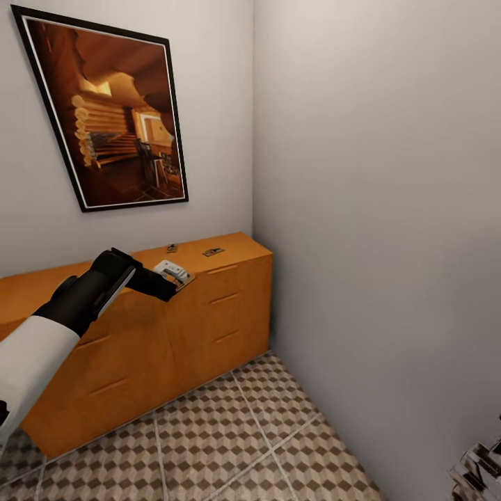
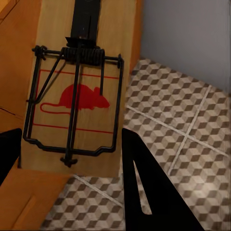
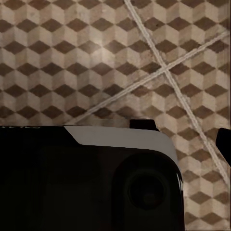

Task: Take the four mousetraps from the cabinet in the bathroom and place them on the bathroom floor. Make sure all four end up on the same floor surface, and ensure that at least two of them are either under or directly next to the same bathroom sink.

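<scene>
I have the left arm stretched out over the front edge of the cabinet (image 1: 188, 327), the wide orange-brown chest with slot-handled drawers that runs along the back wall into the corner. The left gripper (image 1: 175, 278) sits at the top edge of the chest, and in the left wrist view I see a mousetrap (image 2: 77, 96) lying between its dark fingers (image 2: 144, 187): a pale wooden board with a black wire frame, a coiled spring and a red mouse printed on it. The fingers flank the board on both sides, so I read the jaws as closed on it, though I can't make out the contact itself. Part of the board hangs past the cabinet's wood, with floor showing beyond it.

Two more mousetraps rest on the cabinet top further back, one near the wall (image 1: 172, 248) and one just beside it toward the corner (image 1: 213, 252), small and flat, apart from each other.

The bathroom floor (image 1: 229, 445) is large tiles in a brown, beige and white cube pattern with pale grout lines. It meets the chest's base and the plain grey side wall (image 1: 376, 209). A dark-framed picture (image 1: 111, 111) of a log interior hangs on the back wall above the chest.

The right gripper (image 1: 480, 470) doesn't show in the head view; I can't tell how its jaws stand. Its wrist camera looks down at the tiles past a dark housing (image 3: 96, 178).
</scene>
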Controlling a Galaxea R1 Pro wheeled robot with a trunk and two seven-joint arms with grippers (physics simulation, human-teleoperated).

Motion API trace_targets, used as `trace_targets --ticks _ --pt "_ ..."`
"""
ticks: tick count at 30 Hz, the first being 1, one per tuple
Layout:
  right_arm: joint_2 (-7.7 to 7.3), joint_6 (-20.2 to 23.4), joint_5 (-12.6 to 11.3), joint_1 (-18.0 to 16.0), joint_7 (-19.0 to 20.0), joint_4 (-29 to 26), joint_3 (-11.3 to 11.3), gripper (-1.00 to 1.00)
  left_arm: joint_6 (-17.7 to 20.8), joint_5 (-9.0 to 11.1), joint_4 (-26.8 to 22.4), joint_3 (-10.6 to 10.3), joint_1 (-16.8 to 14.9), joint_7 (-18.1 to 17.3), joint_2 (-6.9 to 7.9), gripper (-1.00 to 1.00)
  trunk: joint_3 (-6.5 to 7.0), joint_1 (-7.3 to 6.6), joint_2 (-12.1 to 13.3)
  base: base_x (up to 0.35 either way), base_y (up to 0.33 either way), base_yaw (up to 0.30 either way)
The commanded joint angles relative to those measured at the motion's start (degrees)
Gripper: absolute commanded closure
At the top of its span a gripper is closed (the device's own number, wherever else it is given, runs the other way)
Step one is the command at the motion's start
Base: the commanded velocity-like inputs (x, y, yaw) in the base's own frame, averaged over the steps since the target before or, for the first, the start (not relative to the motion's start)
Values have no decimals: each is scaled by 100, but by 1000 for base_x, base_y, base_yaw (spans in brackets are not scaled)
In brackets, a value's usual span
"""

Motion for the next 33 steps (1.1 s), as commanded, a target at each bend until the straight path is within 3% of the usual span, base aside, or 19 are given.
trace_targets --ticks 1,9,18,22,25,27,33 --pt "1 -18 -3 -3 -2 4 2 -100 16 -15 4 -15 -6 -12 4 100 -6 -4 -4 -322 -97 0" --pt "-5 -18 -1 -3 -2 5 2 -100 16 -16 91 -32 -4 -12 -25 100 -6 -4 -4 -323 -96 0" --pt "-7 -18 -1 -3 -2 4 2 -100 -21 -24 745 -111 4 -15 -338 100 -6 -4 -4 -127 -40 0" --pt "-8 -18 -1 -3 -2 4 2 -100 -51 -30 1128 -442 144 -17 -536 100 -6 -4 -4 -11 -4 0" --pt "-8 -18 -1 -3 -2 4 2 -100 -189 -37 1410 -829 337 -11 -706 100 -6 -4 -4 -3 -1 0" --pt "-8 -18 -1 -3 -2 4 2 -100 -531 -40 1677 -1053 533 -6 -829 100 -6 -4 -4 -1 0 0" --pt "-8 -25 -1 -3 -2 4 -4 -100 -1742 -35 2714 -1197 1014 29 -1122 100 -6 -4 -4 0 0 0"
